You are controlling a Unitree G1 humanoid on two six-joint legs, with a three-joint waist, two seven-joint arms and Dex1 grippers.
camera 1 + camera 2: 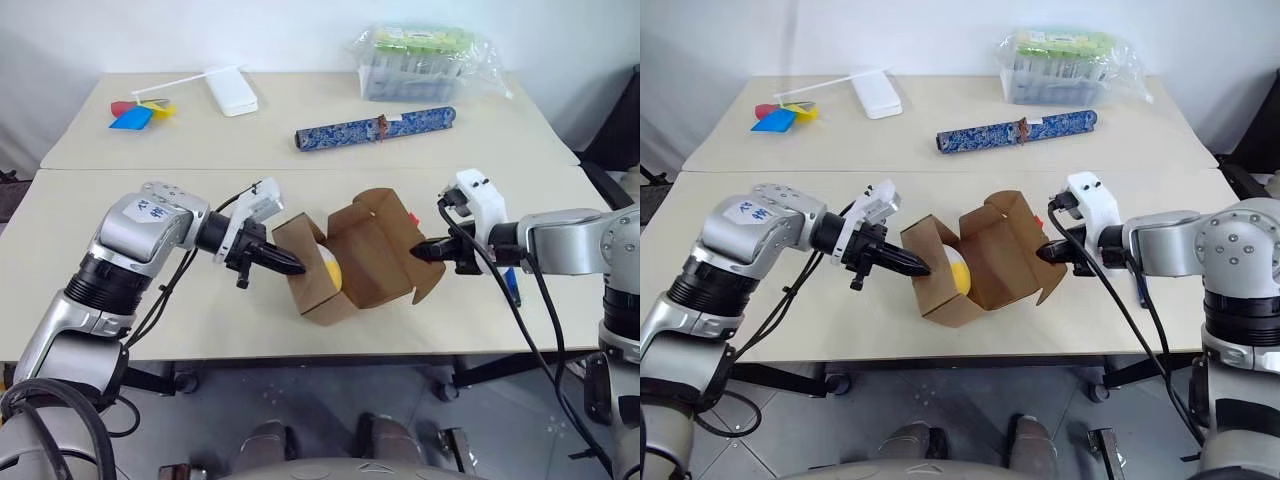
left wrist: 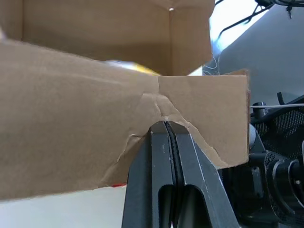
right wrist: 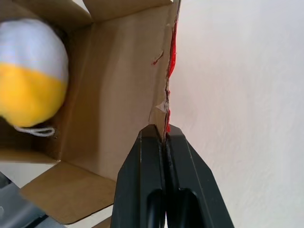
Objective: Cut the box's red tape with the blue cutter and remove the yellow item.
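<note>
While the box (image 1: pixel 345 265) hangs open just above the near table (image 1: pixel 200 330), the left gripper (image 1: pixel 285 263) presses against the outside of its left side, and the right gripper (image 1: pixel 428 250) pinches the flap bearing the red tape (image 3: pixel 172 45). Between them, inside the box, sits the yellow item (image 3: pixel 31 76), much nearer the left gripper, its opening tipped toward the robot; neither closed pair of fingers is free to take it

Both arms are clad in silver-grey metallic shells with black ribbed joint collars. The left forearm shell carries a white label with dark handwritten characters. Each wrist bears a white plastic camera housing. Black cables loop freely beside both forearms. The left gripper (image 1: pixel 288 264) and right gripper (image 1: pixel 428 250) each have two tapered matte-black fingers.
</note>
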